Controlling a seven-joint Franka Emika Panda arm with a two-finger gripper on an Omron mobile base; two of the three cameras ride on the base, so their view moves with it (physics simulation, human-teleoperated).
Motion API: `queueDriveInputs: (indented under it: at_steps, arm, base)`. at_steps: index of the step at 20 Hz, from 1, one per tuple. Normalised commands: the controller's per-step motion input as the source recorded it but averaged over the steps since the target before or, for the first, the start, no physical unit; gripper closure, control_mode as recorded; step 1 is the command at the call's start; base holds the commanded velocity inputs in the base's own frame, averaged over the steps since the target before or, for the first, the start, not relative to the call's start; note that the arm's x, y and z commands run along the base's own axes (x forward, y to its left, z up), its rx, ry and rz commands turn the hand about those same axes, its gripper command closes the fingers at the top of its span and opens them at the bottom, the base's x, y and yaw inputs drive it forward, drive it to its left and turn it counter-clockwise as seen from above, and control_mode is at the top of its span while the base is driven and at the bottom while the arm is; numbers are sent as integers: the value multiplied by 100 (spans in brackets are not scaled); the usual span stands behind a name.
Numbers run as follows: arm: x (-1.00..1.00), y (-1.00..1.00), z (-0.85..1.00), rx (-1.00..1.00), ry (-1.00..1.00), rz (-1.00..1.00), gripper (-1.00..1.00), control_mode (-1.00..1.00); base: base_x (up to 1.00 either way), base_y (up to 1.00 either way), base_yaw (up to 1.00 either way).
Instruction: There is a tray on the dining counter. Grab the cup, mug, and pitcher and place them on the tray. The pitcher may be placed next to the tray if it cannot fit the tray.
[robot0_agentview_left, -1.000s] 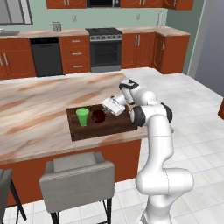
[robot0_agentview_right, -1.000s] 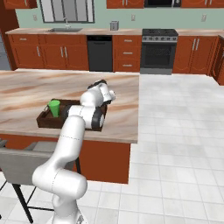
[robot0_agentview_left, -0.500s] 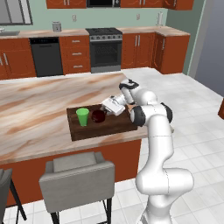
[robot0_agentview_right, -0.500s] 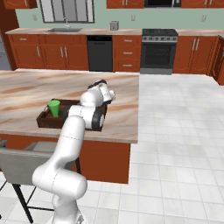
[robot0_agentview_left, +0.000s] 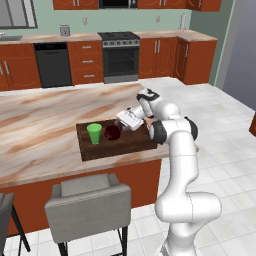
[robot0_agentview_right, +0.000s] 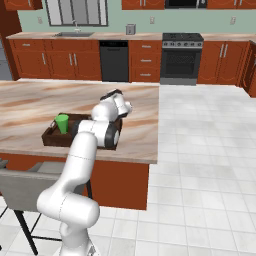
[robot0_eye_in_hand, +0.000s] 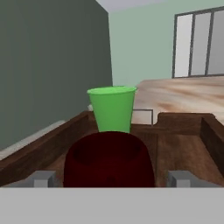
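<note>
Two of three vessels are on the tray (robot0_agentview_left: 135, 144), judging by how things lie: the cup (robot0_agentview_left: 94, 133) and the mug (robot0_eye_in_hand: 109, 158); the pitcher remains to fetch. The pincer (robot0_eye_in_hand: 111, 178) stands spread, its tips either side of the squat maroon mug, gripping nothing. The bright green tapered cup stands just beyond the mug

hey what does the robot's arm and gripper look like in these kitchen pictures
A glossy white arm of rounded tubular segments with dark grey joint bands, rising from a bulbous white base. Its white hand ends in a two-finger gripper with small grey fingertips. No cables or markings visible.
</note>
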Motion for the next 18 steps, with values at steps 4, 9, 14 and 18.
queueDriveInputs:
  at_steps: [4,9,14,18]
  arm:
    - [-9,0,70,-3,0,-2,-100,-100]
    - [-48,0,79,-9,0,-13,-100,-100]
    - [-93,-6,66,-13,0,-24,-100,-100]
    - [-100,-9,44,-13,0,-37,-100,-100]
  base:
    - [0,0,0]
    - [0,0,0]
    - [0,0,0]
    - [0,0,0]
